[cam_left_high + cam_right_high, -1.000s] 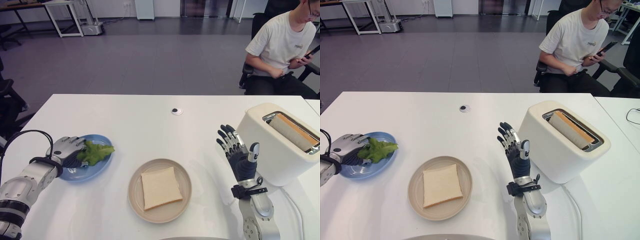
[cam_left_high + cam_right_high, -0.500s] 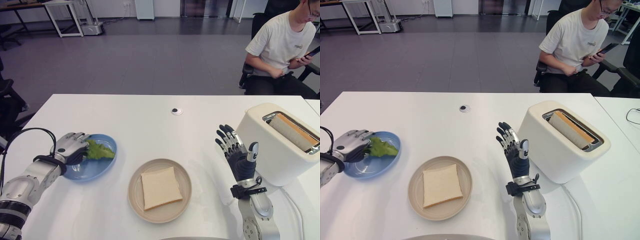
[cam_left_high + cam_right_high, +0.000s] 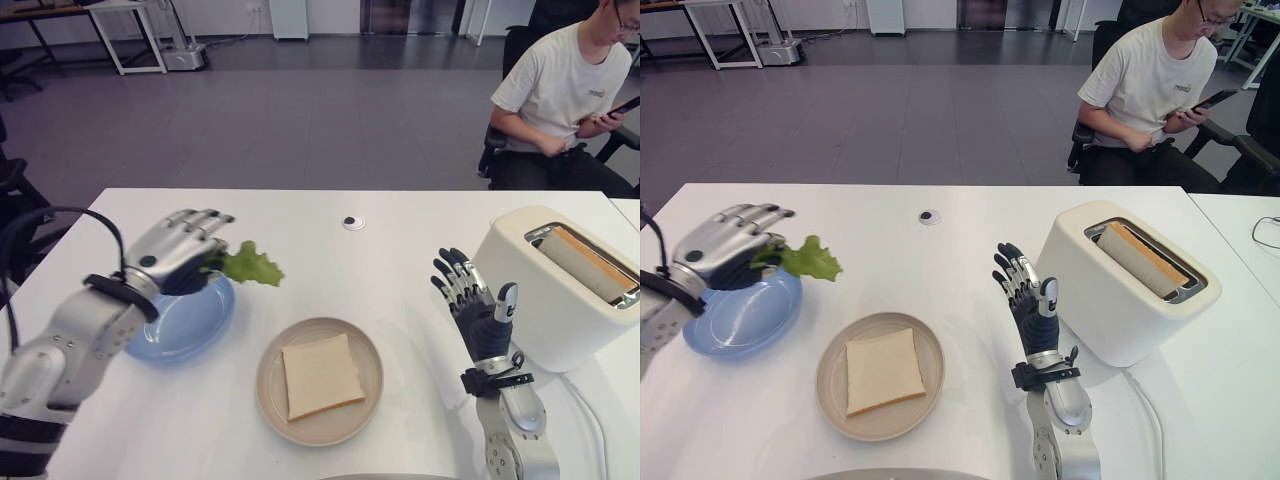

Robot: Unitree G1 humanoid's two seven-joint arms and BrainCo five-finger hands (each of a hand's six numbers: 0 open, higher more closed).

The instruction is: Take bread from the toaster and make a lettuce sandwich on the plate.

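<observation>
1. The left robot hand (image 3: 178, 250) grasps the lettuce (image 3: 252, 266) between curled fingers; the leaf is in the air, clear of the blue dish (image 3: 185, 325) and above its far rim; the dish sits at the left of the table (image 3: 300, 245).
2. One bread slice (image 3: 320, 375) lies flat on the beige plate (image 3: 322, 432) in the middle; a second slice (image 3: 590, 262) stands in the slot of the toaster (image 3: 540, 310) at the right.
3. The right robot hand (image 3: 480, 325) is released: fingers straight, pointing up, holding nothing, just beside the toaster.
</observation>
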